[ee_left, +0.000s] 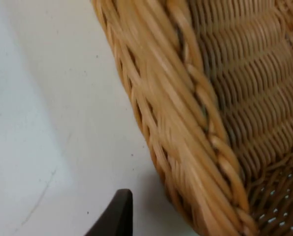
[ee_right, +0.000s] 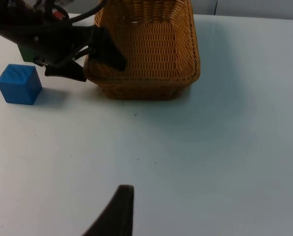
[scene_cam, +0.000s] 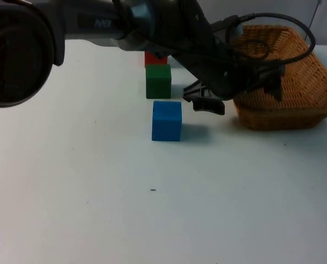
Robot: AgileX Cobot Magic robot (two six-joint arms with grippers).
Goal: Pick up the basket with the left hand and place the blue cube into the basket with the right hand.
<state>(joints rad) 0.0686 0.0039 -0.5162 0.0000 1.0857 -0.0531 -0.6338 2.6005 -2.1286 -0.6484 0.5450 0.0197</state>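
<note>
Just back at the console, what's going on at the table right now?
The left gripper is at the near-left rim of the woven wicker basket, its fingers straddling the rim but not visibly closed; the basket sits on the white table. The blue cube rests untouched on the table, with a green cube and a red cube behind it. The right gripper waits above the bare table.

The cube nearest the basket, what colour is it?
Blue: the cube, seen best in the top view.

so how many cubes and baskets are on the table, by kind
cubes: 3: blue cube, green cube, red cube
baskets: 1: basket, with the left hand at its rim
total: 4
</note>
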